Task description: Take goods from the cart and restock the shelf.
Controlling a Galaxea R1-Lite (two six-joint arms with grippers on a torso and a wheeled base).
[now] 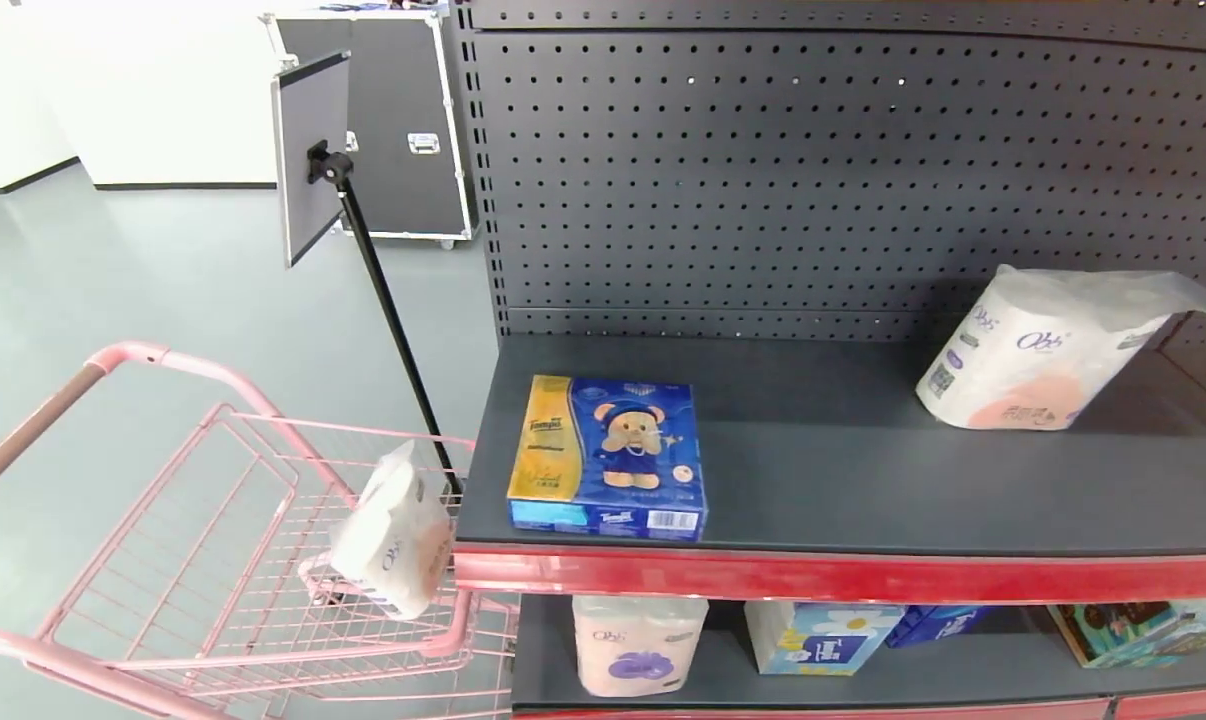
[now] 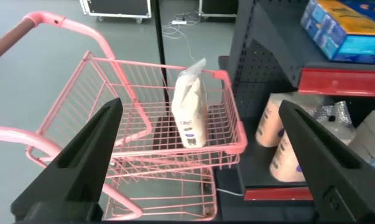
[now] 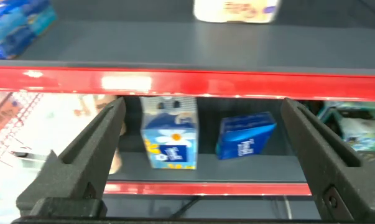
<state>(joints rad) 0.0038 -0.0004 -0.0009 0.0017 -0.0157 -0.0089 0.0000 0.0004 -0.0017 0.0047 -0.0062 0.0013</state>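
Shelf (image 1: 863, 470) is located at 1 o'clock, cart (image 1: 123, 352) at 8 o'clock. Left claw (image 2: 201, 106) and right claw (image 3: 203, 102) are held wide open, empty; tissue pack (image 1: 393, 540) may be snagged on cart wire.

Looks like a shop, maybe a mock-up in a hall: metal shelf (image 1: 823, 450) w/ pegboard back (image 1: 813, 180), red price rail (image 1: 843, 575), pink cart (image 1: 138, 352), packed tissue box (image 1: 608, 455), flight case (image 1: 403, 120) behind.

Brand lettering on the tissue box (image 1: 608, 455) and paper-roll pack (image 1: 1038, 350)
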